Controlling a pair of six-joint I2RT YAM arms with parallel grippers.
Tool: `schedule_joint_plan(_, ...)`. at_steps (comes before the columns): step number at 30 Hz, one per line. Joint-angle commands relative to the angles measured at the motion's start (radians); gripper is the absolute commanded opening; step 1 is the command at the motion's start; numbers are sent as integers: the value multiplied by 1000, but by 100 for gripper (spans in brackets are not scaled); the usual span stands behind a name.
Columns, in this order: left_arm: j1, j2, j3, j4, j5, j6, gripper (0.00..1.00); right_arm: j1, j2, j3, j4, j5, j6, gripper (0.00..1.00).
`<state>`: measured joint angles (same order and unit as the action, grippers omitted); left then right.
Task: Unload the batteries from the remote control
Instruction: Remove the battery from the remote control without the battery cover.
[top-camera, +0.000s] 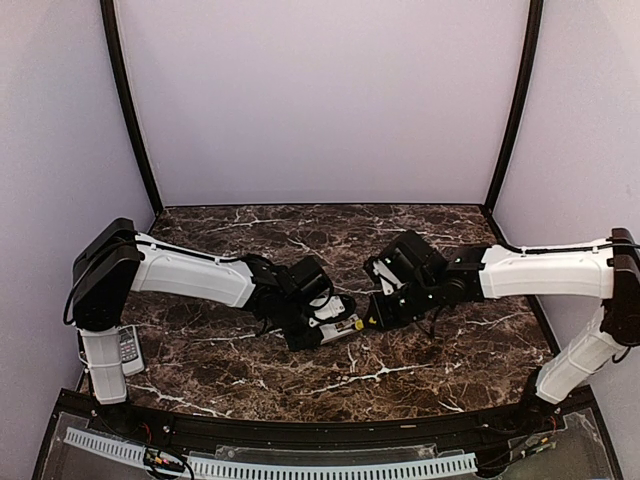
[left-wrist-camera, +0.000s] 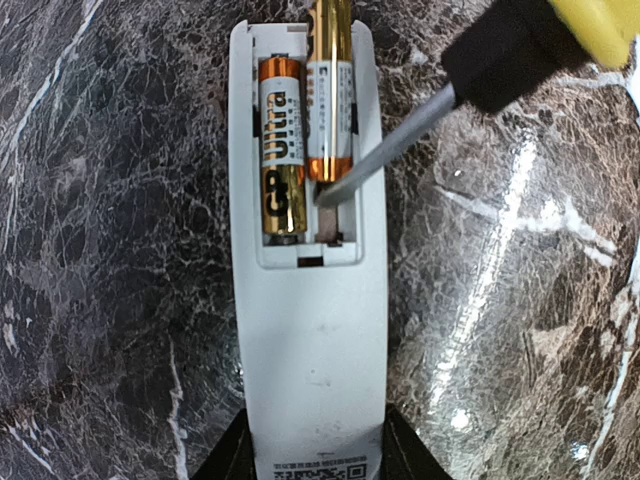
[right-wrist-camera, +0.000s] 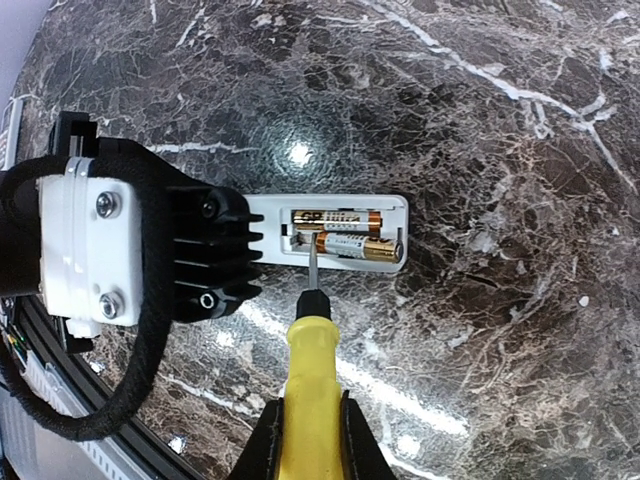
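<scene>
My left gripper (left-wrist-camera: 315, 455) is shut on the lower end of the white remote control (left-wrist-camera: 315, 350), which lies back-up on the marble with its battery bay uncovered. Two gold-and-copper batteries are in the bay. The left one (left-wrist-camera: 281, 150) lies flat. The right one (left-wrist-camera: 330, 100) sits askew, its far end reaching past the bay's top edge. My right gripper (right-wrist-camera: 312, 440) is shut on a yellow-handled screwdriver (right-wrist-camera: 312, 390). The screwdriver's metal tip (left-wrist-camera: 325, 195) rests in the bay against the near end of the right battery (right-wrist-camera: 355, 245). In the top view both grippers (top-camera: 310, 325) (top-camera: 385, 305) meet mid-table.
A second, grey remote (top-camera: 129, 348) lies at the table's left edge beside the left arm's base. Dark marble tabletop (top-camera: 400, 380) surrounds the work spot, with lilac walls at the back and sides.
</scene>
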<state>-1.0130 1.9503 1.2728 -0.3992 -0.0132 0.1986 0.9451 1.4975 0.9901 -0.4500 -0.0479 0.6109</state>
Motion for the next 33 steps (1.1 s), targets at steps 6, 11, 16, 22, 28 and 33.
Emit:
schedule_joint_plan(6,-30,48,-13,-62,56,15,19,10,2,53,-139,165,2,0)
schedule_joint_plan(11,-31,50,-13,-62,56,15,19,17,-13,55,-141,191,12,0)
schedule_joint_plan(16,-30,50,-13,-62,56,15,19,17,-51,42,-111,177,13,0)
schedule_joint_plan(22,-31,50,-11,-64,53,15,19,13,-147,-15,0,105,20,0)
schedule_joint_plan(28,-30,50,-7,-67,50,12,19,-10,-210,-46,3,110,34,0)
schedule_joint_plan(33,-33,50,-9,-66,51,12,19,-30,-215,-81,23,83,40,0)
